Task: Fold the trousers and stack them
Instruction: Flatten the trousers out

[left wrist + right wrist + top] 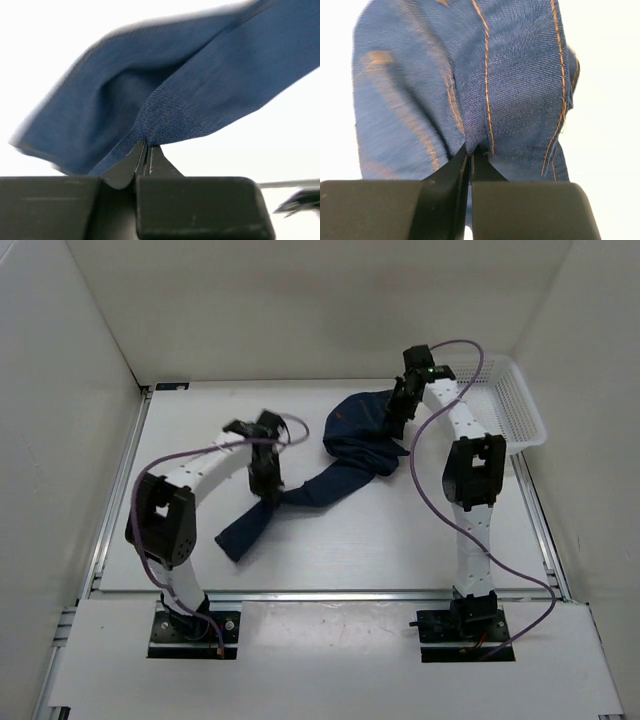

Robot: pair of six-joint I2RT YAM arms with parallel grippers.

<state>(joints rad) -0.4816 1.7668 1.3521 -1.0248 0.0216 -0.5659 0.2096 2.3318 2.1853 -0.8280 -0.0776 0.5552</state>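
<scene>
- On the worktop (420,540), the trousers (352,452) are pinched by the left hand (270,494) and right hand (397,424).
- Thin folds could be lost if pulled hard.

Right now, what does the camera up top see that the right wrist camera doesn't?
Only the top view shows the white basket and the left gripper pinching a leg of the jeans. Only the right wrist view shows the orange stitching up close. Both show the right gripper shut on the jeans.
</scene>
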